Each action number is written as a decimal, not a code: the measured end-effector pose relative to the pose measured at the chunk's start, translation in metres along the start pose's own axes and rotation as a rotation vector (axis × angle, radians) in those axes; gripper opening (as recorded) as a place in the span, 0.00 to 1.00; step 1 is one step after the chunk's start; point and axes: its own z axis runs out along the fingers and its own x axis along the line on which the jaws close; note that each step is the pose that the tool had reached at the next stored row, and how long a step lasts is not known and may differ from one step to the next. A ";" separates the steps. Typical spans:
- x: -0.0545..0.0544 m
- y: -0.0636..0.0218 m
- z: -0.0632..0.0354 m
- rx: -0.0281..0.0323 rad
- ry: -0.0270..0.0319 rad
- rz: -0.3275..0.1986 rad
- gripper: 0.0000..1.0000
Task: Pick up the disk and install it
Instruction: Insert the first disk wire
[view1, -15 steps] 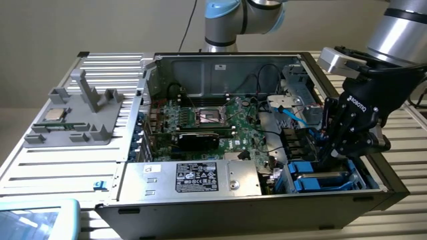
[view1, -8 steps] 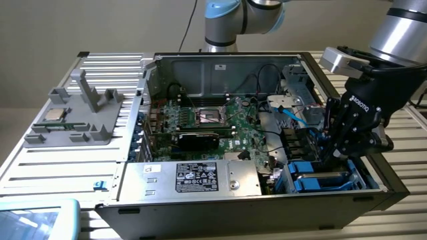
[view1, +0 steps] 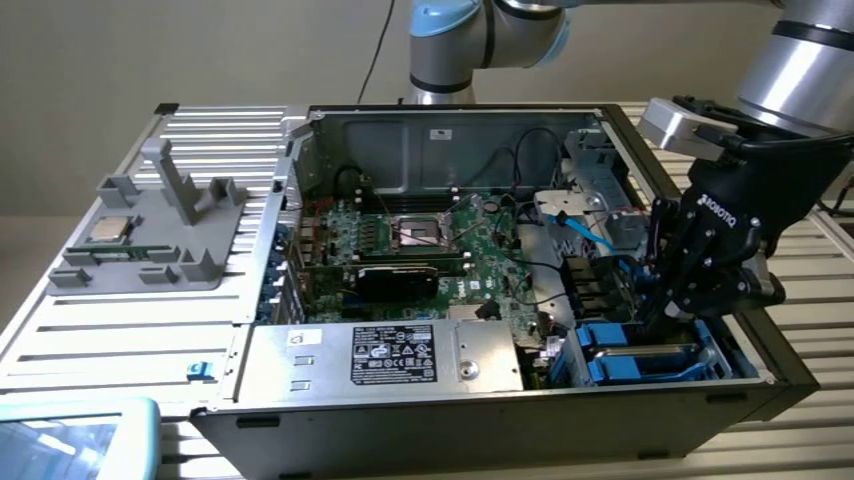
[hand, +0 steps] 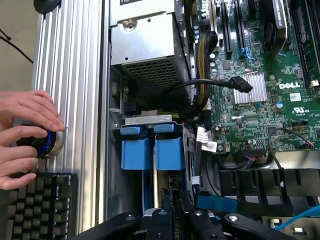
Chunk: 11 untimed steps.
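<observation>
The disk (view1: 643, 358) sits low in the drive bay at the near corner of the open computer case (view1: 467, 405), on the exterior view's right. Its blue bracket rails show there. My black gripper (view1: 663, 318) reaches down into that bay from above and touches the blue bracket. In the wrist view the disk (hand: 150, 150) is edge-on, two blue bracket tabs at its far end and a blue rail running back to the left of my fingers. The gripper (hand: 175, 217) looks shut on the disk's edge. The disk's label is hidden.
A silver box with a black label (view1: 387, 355) lies beside the bay, the motherboard (view1: 427, 240) behind it with loose cables. A grey fixture (view1: 147, 250) holding a small square chip (view1: 114, 228) stands outside the case. A hand (hand: 25, 135) rests on a knob above a keyboard (hand: 37, 205).
</observation>
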 end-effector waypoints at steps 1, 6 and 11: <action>0.000 0.0003 0.0004 0.0003 0.0002 0.000 0.17; 0.000 0.0005 0.0007 0.0002 0.0005 0.000 0.17; 0.000 0.0006 0.0011 0.0002 0.0004 0.000 0.17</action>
